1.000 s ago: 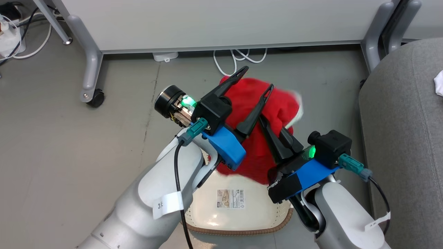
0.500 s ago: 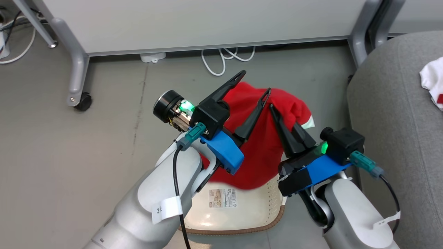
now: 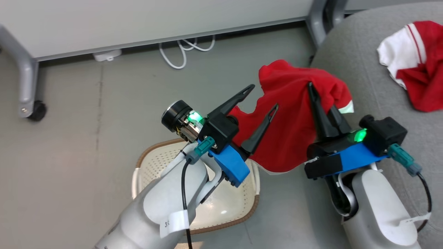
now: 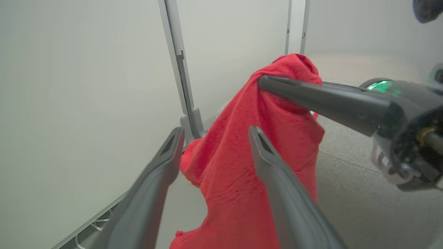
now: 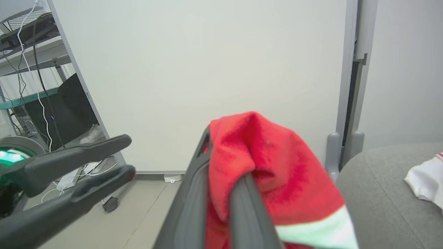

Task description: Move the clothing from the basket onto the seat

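Observation:
A red piece of clothing (image 3: 294, 117) with white trim hangs in the air from my right gripper (image 3: 316, 100), which is shut on its top fold, beside the grey seat's (image 3: 363, 69) edge. The right wrist view shows that grip close up: the right gripper (image 5: 225, 162) pinches the clothing (image 5: 270, 180). My left gripper (image 3: 264, 96) stands open just left of the cloth, holding nothing, and in its own view the left gripper (image 4: 216, 130) faces the hanging clothing (image 4: 242, 166). The cream basket (image 3: 152, 162) sits on the floor under my left forearm. Another red-and-white garment (image 3: 415, 65) lies on the seat.
A white partition with grey legs and a caster (image 3: 33, 110) stands along the far side. A white cable (image 3: 180, 52) and a power strip (image 3: 107, 54) lie on the floor by it. Open grey floor stretches left of the basket.
The camera has swung right, bringing the seat and the garment on it into view. My right gripper carried the red clothing rightward, off the basket and towards the seat. The left gripper stayed open.

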You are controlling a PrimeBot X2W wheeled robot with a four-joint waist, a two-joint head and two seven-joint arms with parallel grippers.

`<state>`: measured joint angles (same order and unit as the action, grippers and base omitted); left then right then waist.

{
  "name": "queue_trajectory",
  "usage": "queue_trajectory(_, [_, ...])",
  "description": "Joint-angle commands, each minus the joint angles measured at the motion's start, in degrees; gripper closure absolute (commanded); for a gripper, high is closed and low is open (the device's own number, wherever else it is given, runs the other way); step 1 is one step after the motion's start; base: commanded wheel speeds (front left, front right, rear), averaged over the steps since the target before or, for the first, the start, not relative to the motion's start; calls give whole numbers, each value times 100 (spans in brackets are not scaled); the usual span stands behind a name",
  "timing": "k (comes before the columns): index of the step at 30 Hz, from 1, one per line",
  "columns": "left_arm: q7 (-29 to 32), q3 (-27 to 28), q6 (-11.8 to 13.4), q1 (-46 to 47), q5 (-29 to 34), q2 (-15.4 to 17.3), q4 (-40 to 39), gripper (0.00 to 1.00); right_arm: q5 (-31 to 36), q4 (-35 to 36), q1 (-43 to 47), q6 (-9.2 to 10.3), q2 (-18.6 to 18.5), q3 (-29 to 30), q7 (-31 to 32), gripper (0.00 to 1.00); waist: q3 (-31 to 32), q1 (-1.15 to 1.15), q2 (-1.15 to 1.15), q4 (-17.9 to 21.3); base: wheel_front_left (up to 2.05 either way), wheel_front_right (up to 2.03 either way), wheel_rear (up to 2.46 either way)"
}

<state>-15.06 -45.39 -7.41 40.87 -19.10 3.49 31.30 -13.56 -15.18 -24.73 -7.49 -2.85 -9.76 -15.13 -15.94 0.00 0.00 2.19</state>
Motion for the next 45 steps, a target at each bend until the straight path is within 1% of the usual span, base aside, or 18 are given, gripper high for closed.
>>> queue_trajectory(1, [-17,-42,-7,-82,23,35,-42,0,45,69,101,-1,-6,94,-3,100,-93,0,0,216,0,0,0])
queue_trajectory(8, [-17,-255,-8,-174,50,51,-90,0,191,335,326,-1,-3,536,-3,100,-194,0,0,681,0,0,0])
queue_trajectory(15, [-16,-500,-8,-166,8,51,-117,0,264,611,672,-1,-4,969,-3,100,-269,0,0,1016,0,0,0])
queue_trajectory(21, [-16,-529,-8,-142,24,72,-151,0,278,698,814,-1,-3,1045,-3,100,-292,0,0,1123,0,0,0])
queue_trajectory(26, [-16,-444,-8,-118,112,88,-230,0,347,836,661,-1,-4,1028,-3,100,-316,0,0,1125,0,0,0])
queue_trajectory(32, [-16,-412,-8,29,194,138,-310,0,436,996,143,-1,-139,1052,-3,100,-540,0,0,1071,0,0,0])
queue_trajectory(33, [-16,-382,-8,120,227,168,-352,0,434,1079,-211,-1,-259,1099,-3,100,-706,0,0,1040,0,0,0])
queue_trajectory(34, [-16,-382,-8,120,227,168,-352,0,434,1079,-211,-1,-259,1099,-3,100,-706,0,0,1040,0,0,0])
queue_trajectory(36, [-16,-355,-8,204,264,218,-395,0,422,1202,-631,-1,-372,1202,-3,100,-888,0,0,1015,0,0,0])
queue_trajectory(40, [-17,-284,-8,398,343,313,-461,0,434,1407,-1548,-1,-743,1595,-2,100,-1335,0,0,962,0,0,0])
queue_trajectory(45, [-16,-223,-9,674,473,437,-544,0,478,1601,-2705,-1,-1377,2386,-2,100,-1980,0,0,887,0,0,0])
